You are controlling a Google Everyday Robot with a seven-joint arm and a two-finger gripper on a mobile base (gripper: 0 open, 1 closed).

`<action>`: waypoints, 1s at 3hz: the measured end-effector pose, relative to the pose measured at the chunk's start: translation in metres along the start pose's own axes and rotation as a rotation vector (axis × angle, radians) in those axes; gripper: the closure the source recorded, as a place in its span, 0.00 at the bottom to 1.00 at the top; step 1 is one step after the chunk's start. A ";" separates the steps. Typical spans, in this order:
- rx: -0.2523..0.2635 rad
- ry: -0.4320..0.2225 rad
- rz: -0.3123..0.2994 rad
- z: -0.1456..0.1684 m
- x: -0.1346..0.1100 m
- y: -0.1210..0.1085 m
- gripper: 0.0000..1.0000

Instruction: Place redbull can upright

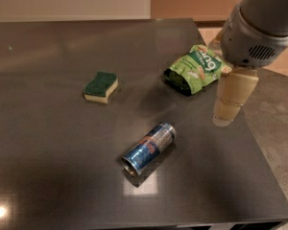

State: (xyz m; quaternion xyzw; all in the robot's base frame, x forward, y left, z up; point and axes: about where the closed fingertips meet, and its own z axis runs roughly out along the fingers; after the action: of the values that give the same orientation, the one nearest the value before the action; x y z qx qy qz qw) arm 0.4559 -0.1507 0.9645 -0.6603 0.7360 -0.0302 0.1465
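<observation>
The slim blue-and-silver metal redbull can (150,148) lies sideways on the dark worktop (48,143). The beige end effector (226,114) hovers well apart, fully open; it should approach across the can's middle.

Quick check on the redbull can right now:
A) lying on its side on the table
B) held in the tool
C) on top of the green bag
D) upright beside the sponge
A: the can lies on its side on the table, apart from the sponge and green bag. The tool hangs to the can's right, not touching it.
</observation>
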 end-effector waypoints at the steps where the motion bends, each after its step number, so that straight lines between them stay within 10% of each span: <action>1: -0.049 0.017 -0.100 0.022 -0.029 0.010 0.00; 3: -0.149 0.067 -0.306 0.060 -0.069 0.039 0.00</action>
State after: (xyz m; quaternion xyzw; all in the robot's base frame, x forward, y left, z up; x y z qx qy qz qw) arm 0.4397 -0.0691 0.9100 -0.7722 0.6317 -0.0194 0.0662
